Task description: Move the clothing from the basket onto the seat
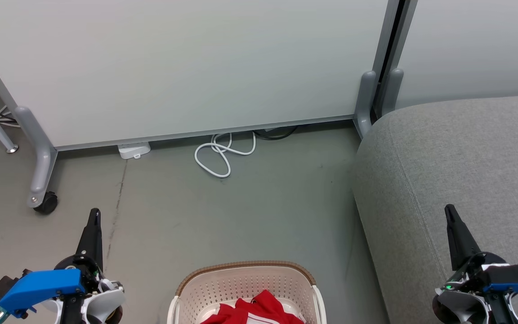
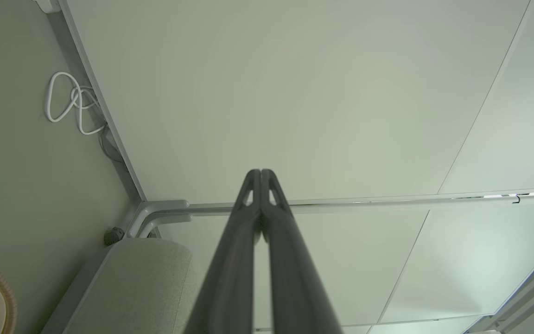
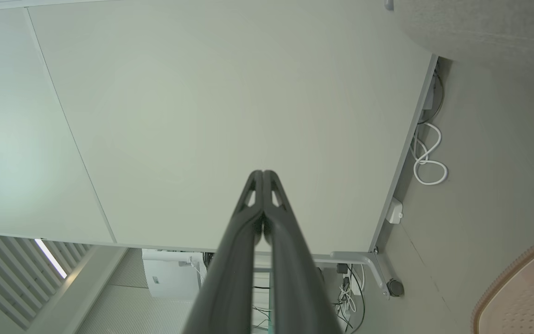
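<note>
The cream-white basket (image 1: 245,283) with a brown rim stands on the floor at the bottom centre of the head view, cut off by the frame edge. Red clothing (image 1: 259,308) with a white stripe lies bunched inside it. The grey seat (image 1: 457,180) spreads along the right. My left gripper (image 1: 94,213) is shut and empty, to the left of the basket, fingers pointing up. My right gripper (image 1: 448,210) is shut and empty over the seat's front part. In the left wrist view the left gripper (image 2: 260,172) points at the white panel; likewise the right gripper (image 3: 263,173).
A white partition panel (image 1: 173,67) on grey wheeled legs (image 1: 38,157) stands behind. A coiled white cable (image 1: 221,155) and a small white power adapter (image 1: 134,150) lie on the grey floor by its base. A gap between panels (image 1: 385,58) sits behind the seat.
</note>
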Tool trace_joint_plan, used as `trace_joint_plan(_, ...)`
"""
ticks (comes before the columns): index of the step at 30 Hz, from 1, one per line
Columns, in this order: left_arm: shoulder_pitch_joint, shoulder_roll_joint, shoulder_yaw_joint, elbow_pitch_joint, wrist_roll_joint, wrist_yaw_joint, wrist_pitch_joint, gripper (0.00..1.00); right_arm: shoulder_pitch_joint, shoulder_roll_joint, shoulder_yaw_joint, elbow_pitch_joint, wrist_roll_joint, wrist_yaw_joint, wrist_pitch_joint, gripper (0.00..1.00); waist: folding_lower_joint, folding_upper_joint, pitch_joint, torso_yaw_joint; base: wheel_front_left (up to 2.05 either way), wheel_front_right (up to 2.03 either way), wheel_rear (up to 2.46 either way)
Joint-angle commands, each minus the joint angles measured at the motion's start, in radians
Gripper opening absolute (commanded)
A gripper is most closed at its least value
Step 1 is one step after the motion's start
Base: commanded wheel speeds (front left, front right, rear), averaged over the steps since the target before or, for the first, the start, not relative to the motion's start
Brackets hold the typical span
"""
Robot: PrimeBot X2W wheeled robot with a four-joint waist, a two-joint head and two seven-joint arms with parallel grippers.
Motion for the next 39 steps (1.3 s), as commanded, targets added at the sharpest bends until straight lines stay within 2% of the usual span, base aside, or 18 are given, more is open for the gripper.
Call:
trace_joint_plan(1, -0.010, -0.001, 0.001, -0.004, -0.002, -0.004, 0.003, 0.00, -0.012, -0.004, -0.002, -0.002, 0.002, 0.003, 0.002, 0.00, 0.0000, 0.0000, 0.000, 0.000, 0.00, 0.00, 0.00)
trace_joint_plan(31, -0.010, -0.001, 0.001, -0.004, -0.002, -0.004, 0.003, 0.00, -0.012, -0.005, -0.002, -0.002, 0.002, 0.003, 0.002, 0.00, 0.0000, 0.0000, 0.000, 0.000, 0.00, 0.00, 0.00)
trace_joint_plan(32, 0.000, 0.000, 0.000, 0.000, 0.000, 0.000, 0.000, 1.00, 0.000, 0.000, 0.000, 0.000, 0.000, 0.000, 0.000, 1.00, 0.0000, 0.0000, 0.000, 0.000, 0.00, 0.00, 0.00)
trace_joint_plan(39, 0.032, -0.004, -0.009, 0.029, 0.001, 0.000, -0.013, 1.00, 0.028, 0.005, 0.014, 0.025, -0.003, 0.000, -0.012, 1.00, 0.0000, 0.0000, 0.000, 0.000, 0.00, 0.00, 0.00)
